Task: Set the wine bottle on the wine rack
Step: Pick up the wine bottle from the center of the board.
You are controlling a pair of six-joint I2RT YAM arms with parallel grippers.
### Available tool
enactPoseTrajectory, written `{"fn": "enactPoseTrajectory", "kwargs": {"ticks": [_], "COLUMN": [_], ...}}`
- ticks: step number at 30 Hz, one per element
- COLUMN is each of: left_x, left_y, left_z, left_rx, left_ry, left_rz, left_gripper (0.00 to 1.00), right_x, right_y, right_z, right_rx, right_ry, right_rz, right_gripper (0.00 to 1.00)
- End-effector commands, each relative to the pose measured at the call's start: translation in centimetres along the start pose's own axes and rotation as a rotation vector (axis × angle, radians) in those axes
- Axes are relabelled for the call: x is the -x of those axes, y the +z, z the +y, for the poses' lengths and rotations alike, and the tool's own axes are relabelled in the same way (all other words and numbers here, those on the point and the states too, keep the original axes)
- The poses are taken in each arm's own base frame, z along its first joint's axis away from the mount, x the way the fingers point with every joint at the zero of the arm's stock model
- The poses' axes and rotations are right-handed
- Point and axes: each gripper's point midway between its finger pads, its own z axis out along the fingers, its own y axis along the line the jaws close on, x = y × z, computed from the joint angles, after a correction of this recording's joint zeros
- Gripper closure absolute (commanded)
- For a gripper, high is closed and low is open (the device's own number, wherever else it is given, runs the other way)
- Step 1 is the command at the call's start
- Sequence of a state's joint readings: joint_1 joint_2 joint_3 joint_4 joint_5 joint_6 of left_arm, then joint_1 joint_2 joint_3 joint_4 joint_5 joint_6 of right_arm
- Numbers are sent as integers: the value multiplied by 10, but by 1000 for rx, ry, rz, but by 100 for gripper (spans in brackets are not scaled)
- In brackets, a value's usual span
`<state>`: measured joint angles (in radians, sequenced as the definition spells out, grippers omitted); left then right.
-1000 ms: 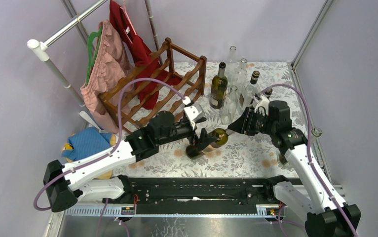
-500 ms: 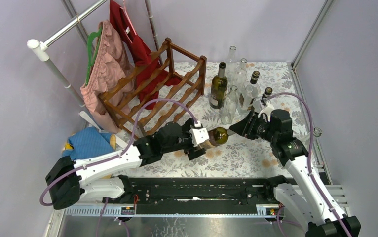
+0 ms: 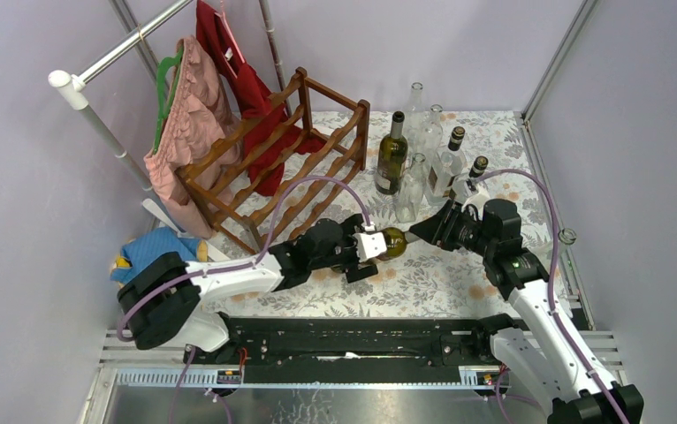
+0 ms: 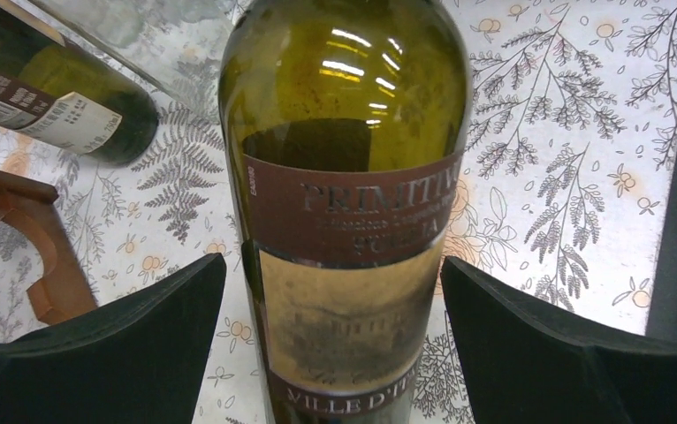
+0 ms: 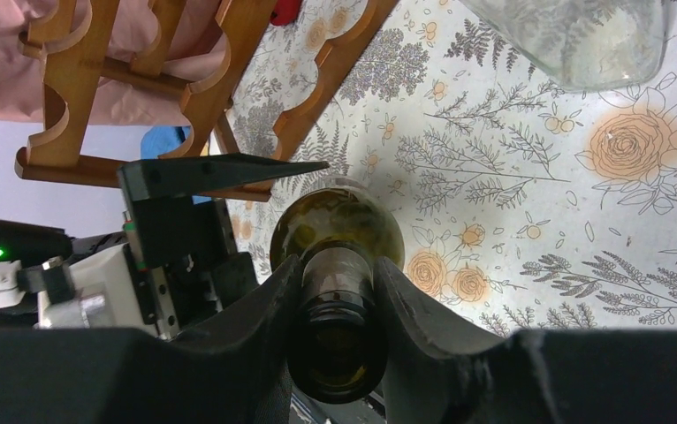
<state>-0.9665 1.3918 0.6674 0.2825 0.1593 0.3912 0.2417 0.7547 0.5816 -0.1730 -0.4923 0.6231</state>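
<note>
The wine bottle (image 3: 394, 240) is dark green with a brown and tan label (image 4: 344, 291). It is held tilted low over the floral table. My right gripper (image 3: 423, 231) is shut on its neck (image 5: 339, 274). My left gripper (image 3: 366, 254) is open, and its black fingers (image 4: 140, 336) straddle the bottle's body with a gap on each side. The left gripper's finger also shows in the right wrist view (image 5: 220, 172). The wine rack (image 3: 273, 159), dark reddish-brown with scalloped rails, stands at the back left, apart from the bottle, and shows in the right wrist view (image 5: 185, 79).
A dark green bottle (image 3: 391, 155) and several clear and dark bottles (image 3: 445, 159) stand at the back, just behind my right gripper. Pink and red garments (image 3: 189, 115) hang on a rail behind the rack. A blue cloth (image 3: 154, 256) lies at the left edge.
My left arm has come down and turned its gripper, which now straddles the bottle's body. The right gripper has kept the bottle's neck and hardly moved.
</note>
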Motion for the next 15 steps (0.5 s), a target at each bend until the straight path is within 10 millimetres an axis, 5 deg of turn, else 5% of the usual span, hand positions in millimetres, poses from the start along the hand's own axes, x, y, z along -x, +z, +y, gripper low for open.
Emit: {"fn": "enactPoseTrajectory", "kwargs": {"ticks": [1, 7, 9, 12, 15], "left_x": [33, 29, 26, 20, 17], "left_y": [15, 28, 30, 31, 26], "left_z": [11, -2, -6, -13, -16], "left_rx": [9, -66, -94, -144, -166], "left_ry": [15, -37, -40, -39, -11], "left_rz": [-135, -121, -99, -49, -32], "left_gripper": [2, 24, 44, 95, 100], "right_x": [-1, -4, -5, -8, -9], "right_y": [0, -2, -3, -5, -10], "right_z": [5, 5, 6, 7, 12], "right_rx": [36, 46, 50, 54, 76], "right_ry": [-45, -65, -74, -92, -165], "right_rz": [-9, -3, 4, 29, 53], "right_gripper": [97, 95, 94, 87, 68]}}
